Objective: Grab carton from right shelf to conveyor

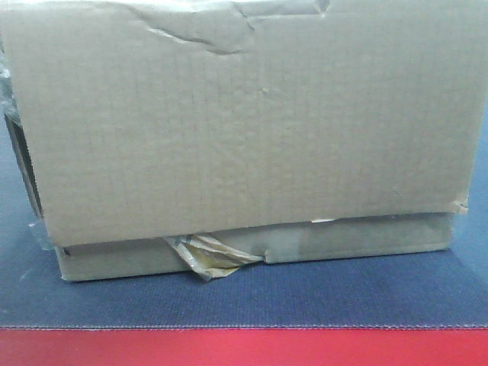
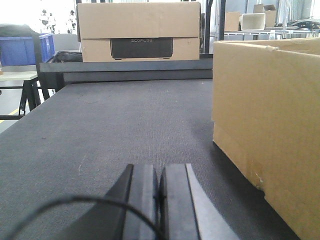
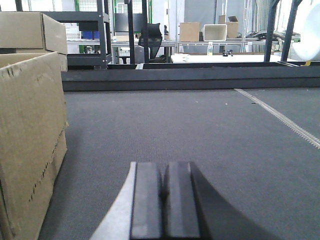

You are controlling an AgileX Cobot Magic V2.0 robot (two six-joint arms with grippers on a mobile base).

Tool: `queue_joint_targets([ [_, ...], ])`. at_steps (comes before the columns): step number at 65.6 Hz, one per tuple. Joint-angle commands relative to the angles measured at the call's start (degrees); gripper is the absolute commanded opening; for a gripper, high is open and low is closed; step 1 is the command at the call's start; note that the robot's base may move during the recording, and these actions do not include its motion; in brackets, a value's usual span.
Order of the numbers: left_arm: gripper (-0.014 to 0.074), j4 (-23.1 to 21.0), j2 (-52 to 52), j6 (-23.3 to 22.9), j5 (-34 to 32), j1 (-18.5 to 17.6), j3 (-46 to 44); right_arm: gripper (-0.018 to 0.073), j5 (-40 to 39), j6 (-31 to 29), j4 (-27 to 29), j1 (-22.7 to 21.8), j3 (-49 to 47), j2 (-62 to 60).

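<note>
The brown carton (image 1: 244,130) fills the front view and rests on the dark woven conveyor (image 1: 252,301) with its red border strip (image 1: 244,348); a wad of yellowish tape (image 1: 210,255) hangs at its lower edge. In the left wrist view the carton (image 2: 272,125) stands to the right of my left gripper (image 2: 159,172), which is shut and empty over the belt (image 2: 125,125). Seen from the right wrist, the carton (image 3: 30,135) stands to the left of my right gripper (image 3: 165,170), also shut with nothing in it. Neither gripper touches the carton. The right shelf is out of view.
Another cardboard box (image 2: 140,31) with a black panel sits beyond the belt's far end. Blue plastic bins (image 2: 27,47) stand at the far left. A dark rail (image 3: 190,77) closes the belt's far edge, and a pale seam strip (image 3: 280,117) crosses the belt.
</note>
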Motion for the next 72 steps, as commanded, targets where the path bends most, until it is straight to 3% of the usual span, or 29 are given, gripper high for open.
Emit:
queue_joint_targets([
  [1,0.0,-0.45,-0.3,0.51,-0.69,0.31,-0.16,-0.0069,0.35,-0.45,0.09,-0.29,-0.01,-0.19],
  [72,0.0,-0.45,-0.3,0.51,-0.69,0.31,-0.16,-0.0069,1.75,-0.45,0.09,-0.29,-0.01,-0.19],
])
